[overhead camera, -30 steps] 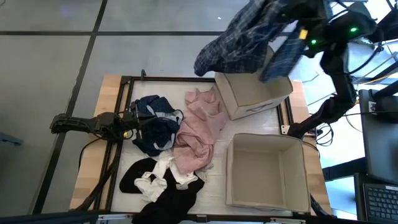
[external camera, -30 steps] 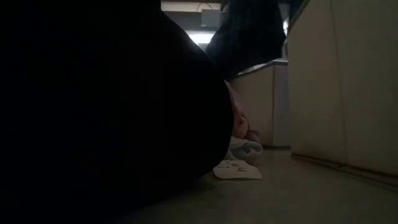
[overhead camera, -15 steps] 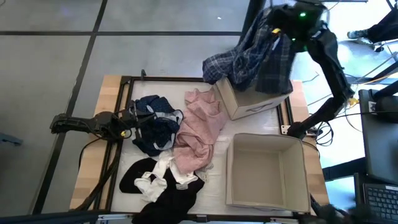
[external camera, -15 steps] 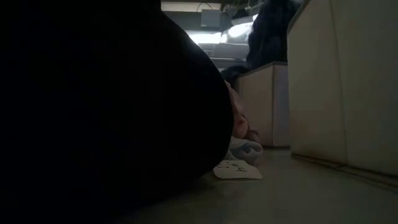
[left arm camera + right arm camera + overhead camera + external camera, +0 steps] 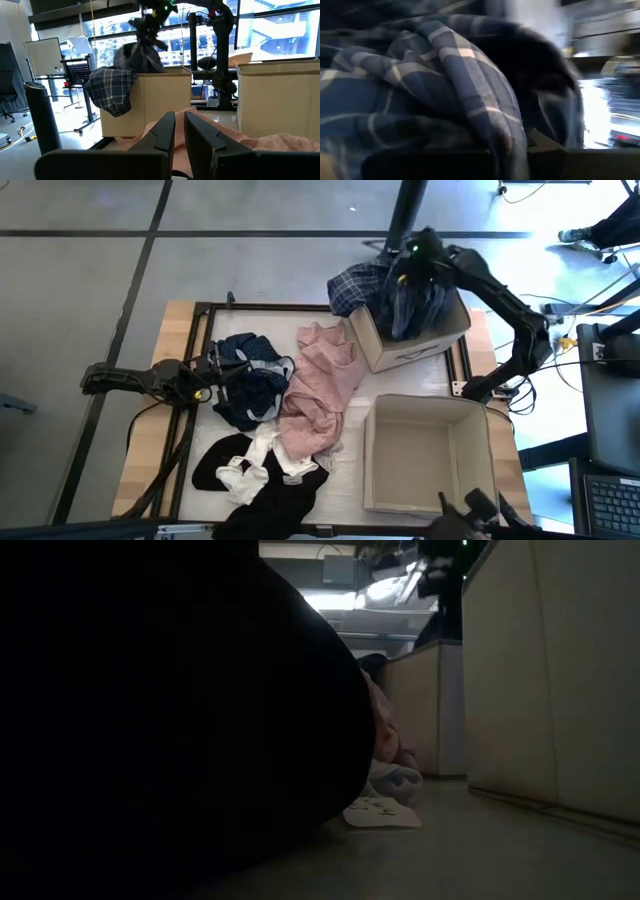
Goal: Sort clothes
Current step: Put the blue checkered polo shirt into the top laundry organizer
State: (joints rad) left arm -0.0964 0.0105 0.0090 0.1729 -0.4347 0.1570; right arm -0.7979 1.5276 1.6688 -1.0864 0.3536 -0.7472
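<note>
Over the far box (image 5: pixel 415 340) the right gripper (image 5: pixel 408 272) lowers the plaid shirt (image 5: pixel 385 292) — grip unclear; next, release. Left gripper (image 5: pixel 222 372) — nearly pressed together — rests by the navy garment (image 5: pixel 250 385).

Right arm: reaches from the table's right side toward the far edge, elbow bent, wrist turned down.
Right gripper (image 5: pixel 408 275): well above the far right of the table, its fingers closed on the plaid shirt (image 5: pixel 372 285).
Left arm: is folded at the left side of the table.
Left gripper (image 5: pixel 222 370): points to the table's middle; fingers (image 5: pixel 162 131) almost together, holding nothing.
</note>
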